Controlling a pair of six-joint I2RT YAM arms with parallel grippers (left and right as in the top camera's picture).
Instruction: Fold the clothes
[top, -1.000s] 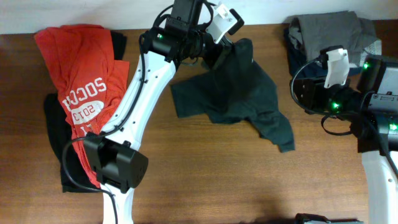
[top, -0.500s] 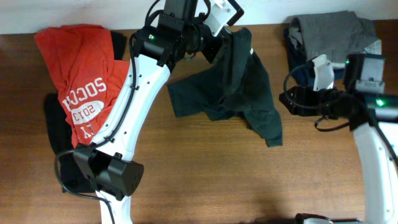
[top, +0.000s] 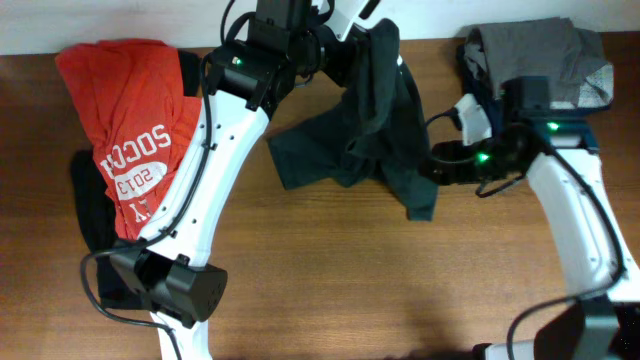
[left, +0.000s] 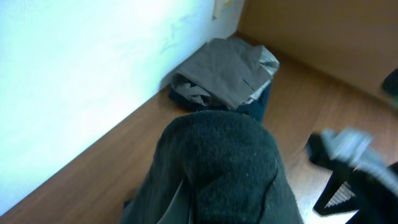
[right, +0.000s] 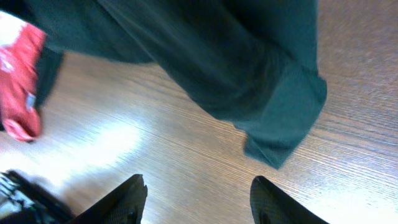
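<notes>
large dark short-sleeved cloth T-shirt (top: 385, 140) hangs off left gripper (top: 340, 45), grip hidden, can't tell. right gripper (right: 199, 182) spread just beside its low corner: pinch hem squarely.

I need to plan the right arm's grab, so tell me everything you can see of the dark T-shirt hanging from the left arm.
The dark T-shirt is soft, matte, blackish-green knit cloth. Its top is bunched over the left pincer, whose fingers are hidden, near the far edge of the table. From there it hangs in long folds. One sleeve lies spread flat on the wood, and a hemmed corner droops toward the open right pincer, which is apart from it in the right wrist view.
</notes>
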